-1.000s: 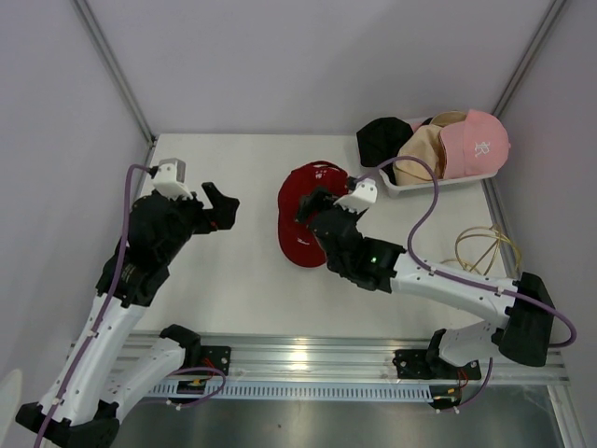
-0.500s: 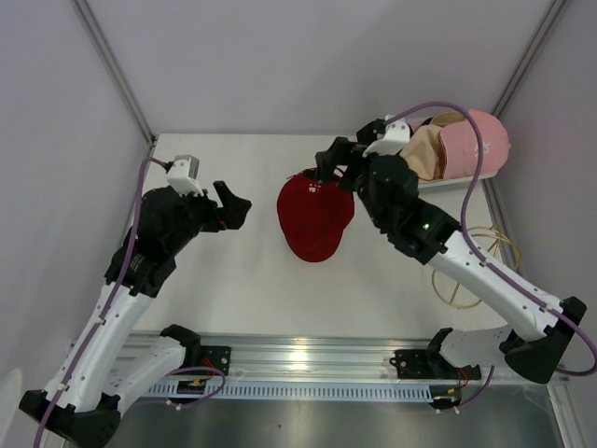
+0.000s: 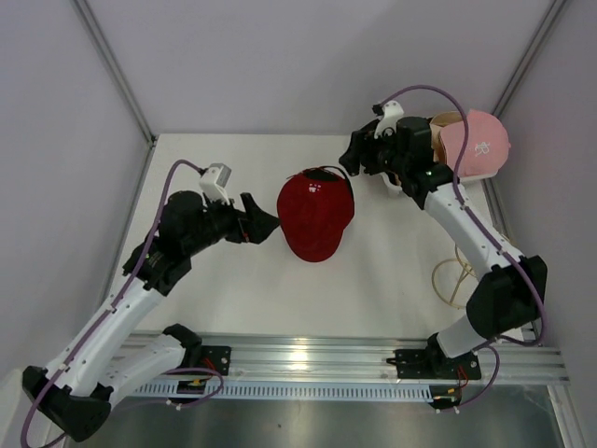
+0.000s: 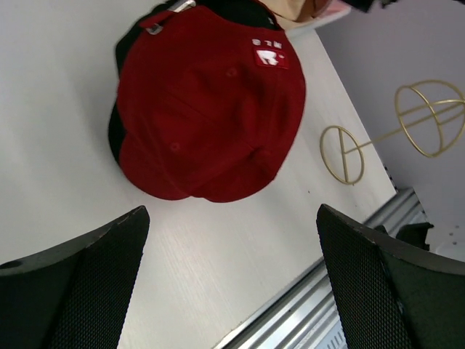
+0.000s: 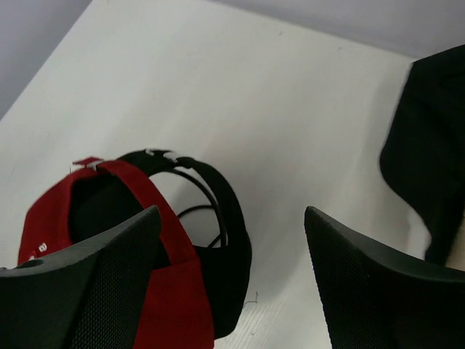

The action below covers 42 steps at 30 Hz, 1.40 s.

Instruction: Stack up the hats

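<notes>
A white table [image 3: 233, 280] with a faint grain fills the space. Plain pale grey walls [image 3: 308, 56] stand behind it and on both sides, joined at the table's far corners by slanting metal posts [image 3: 112, 65]. An aluminium rail [image 3: 308, 359] runs along its near edge and catches a bright glare.

Lab — bare walls [image 3: 280, 56], railed table [image 3: 373, 280]

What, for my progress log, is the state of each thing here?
red cap: crown up on the table, unheld
pink cap: far right, not stacked on it
tan hat: beside the pink cap
left gripper: open, empty
right gripper: open, empty
wire hat stand: standing upright
</notes>
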Each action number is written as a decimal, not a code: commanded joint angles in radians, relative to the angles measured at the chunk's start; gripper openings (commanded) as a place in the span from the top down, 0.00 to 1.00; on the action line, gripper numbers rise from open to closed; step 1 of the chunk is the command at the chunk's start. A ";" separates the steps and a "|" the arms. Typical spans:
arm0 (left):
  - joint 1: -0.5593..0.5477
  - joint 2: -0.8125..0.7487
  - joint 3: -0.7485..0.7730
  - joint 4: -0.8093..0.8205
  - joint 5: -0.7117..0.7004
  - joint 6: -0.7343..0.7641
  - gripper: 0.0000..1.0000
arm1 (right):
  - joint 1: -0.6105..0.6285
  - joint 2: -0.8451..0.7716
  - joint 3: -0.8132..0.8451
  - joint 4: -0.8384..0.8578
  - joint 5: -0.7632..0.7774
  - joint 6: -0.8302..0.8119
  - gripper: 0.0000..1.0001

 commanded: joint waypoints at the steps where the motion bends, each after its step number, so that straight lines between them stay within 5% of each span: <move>1: -0.065 0.056 0.028 0.077 0.006 -0.026 0.01 | -0.007 0.045 0.031 0.017 -0.204 -0.094 0.17; 11: -0.101 0.323 0.226 -0.035 -0.036 -0.029 0.00 | -0.116 0.181 0.043 0.105 -0.516 -0.056 0.20; 25: -0.111 0.472 0.332 -0.054 -0.103 -0.048 0.00 | -0.129 0.191 0.082 0.174 -0.684 -0.042 0.19; 30: -0.111 0.489 0.337 -0.054 -0.091 -0.048 0.01 | -0.072 0.203 0.135 -0.019 -0.594 -0.253 0.20; 36: -0.111 0.486 0.344 -0.061 -0.102 -0.038 0.01 | -0.020 0.250 0.171 -0.076 -0.489 -0.312 0.24; 41: -0.111 0.478 0.338 -0.071 -0.115 -0.028 0.00 | 0.009 0.296 0.211 -0.104 -0.367 -0.337 0.35; 42: -0.111 0.477 0.337 -0.074 -0.117 -0.028 0.01 | 0.014 0.303 0.217 -0.102 -0.344 -0.334 0.45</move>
